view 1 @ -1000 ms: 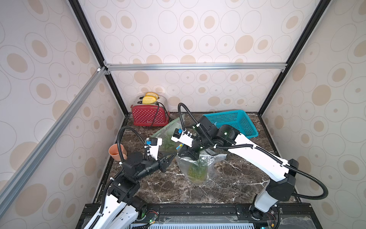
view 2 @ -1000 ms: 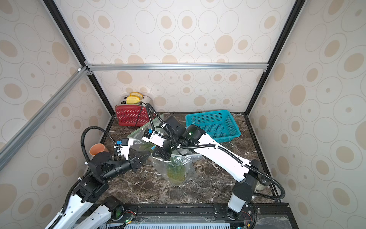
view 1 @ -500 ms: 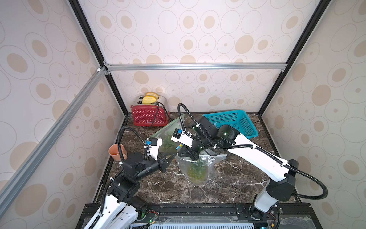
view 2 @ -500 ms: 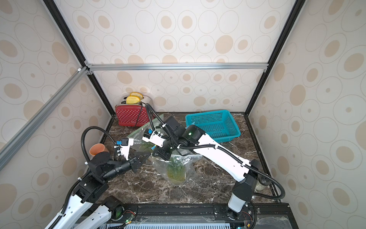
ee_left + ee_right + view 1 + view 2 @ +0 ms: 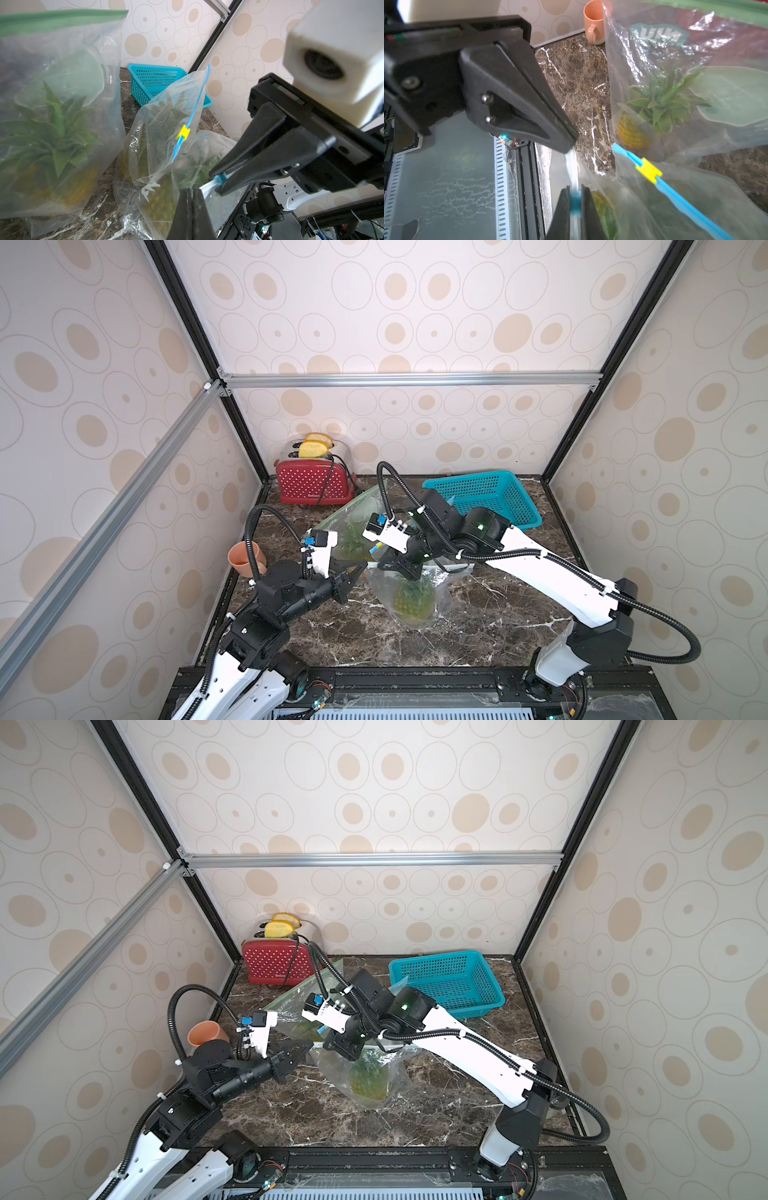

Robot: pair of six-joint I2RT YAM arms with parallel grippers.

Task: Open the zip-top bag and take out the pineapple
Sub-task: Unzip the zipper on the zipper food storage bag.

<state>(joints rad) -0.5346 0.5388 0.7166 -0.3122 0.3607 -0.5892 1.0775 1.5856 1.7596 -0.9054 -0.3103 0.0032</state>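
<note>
A clear zip-top bag [image 5: 417, 597] [image 5: 368, 1081] with a blue zip strip and a yellow slider [image 5: 183, 132] [image 5: 649, 170] stands at the middle of the marble table. The pineapple [image 5: 411, 603] [image 5: 368, 1083] sits inside it. My right gripper [image 5: 409, 574] [image 5: 575, 190] is shut on the small blue slider on the clear zip strip of another bag in front. My left gripper [image 5: 362, 569] [image 5: 191, 190] is shut as well. Its tips meet the same clear strip of the bag's rim, a short way from the right gripper [image 5: 217, 181]. The yellow slider sits near the left end of the blue zip.
A larger clear bag with a green zip top [image 5: 357, 522] [image 5: 62, 83], holding another pineapple [image 5: 56, 145], leans just behind. A red toaster [image 5: 311, 485] and a teal basket [image 5: 486, 497] stand at the back. An orange mug [image 5: 245, 558] stands at the left wall.
</note>
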